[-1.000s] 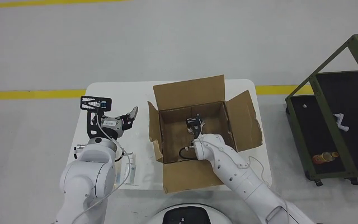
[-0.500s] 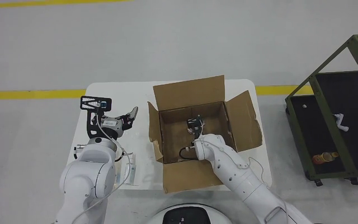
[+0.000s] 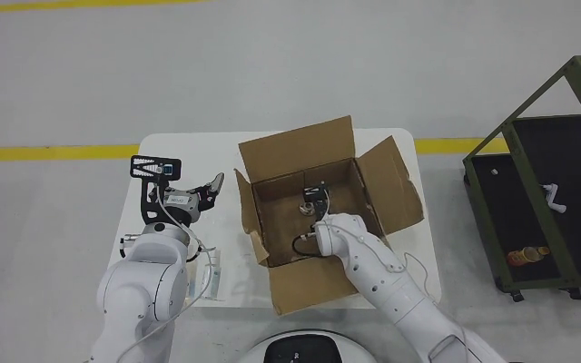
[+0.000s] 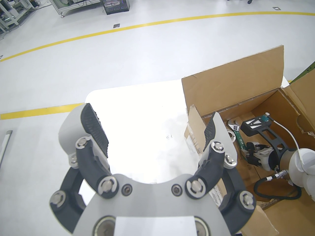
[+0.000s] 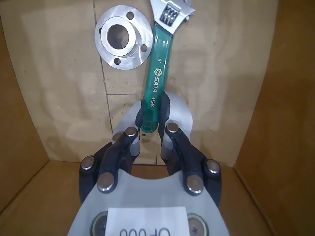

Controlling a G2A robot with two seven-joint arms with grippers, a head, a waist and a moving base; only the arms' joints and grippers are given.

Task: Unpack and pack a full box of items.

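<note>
Inside an open cardboard box (image 3: 300, 150) at the centre of the overhead frame, the right arm's (image 3: 363, 263) jaws are closed tight on the tail end of an adjustable wrench (image 5: 157, 69), pinching the last stretch of its green handle just above the hanging hole. The bare steel head points away from the wrist towards the box's far wall. Whether the tool is off the cardboard floor or lying on it cannot be told.

A round metal flange (image 5: 123, 37) lies flat on the box floor, raised hub up, with its rim against the wrench's shank just below the head.

At centre left of the overhead frame, the left arm's jaws stand wide apart and hold nothing. They hang over a bare part of the white desk (image 3: 227, 154), just beside the box's left flap.

The wrench looks rigid and heavy for its size, with most of its weight in the head. A hold this far back is likely to let it droop or pivot between the pads. The coated handle should grip well, and a hold nearer its middle would carry it steadier.

The flange looks like solid, smooth metal: dense, slippery and not fragile. The hub or the opposite edges of the rim seem the surest places to take it. Because it touches the wrench, lifting the tool may nudge it.
</note>
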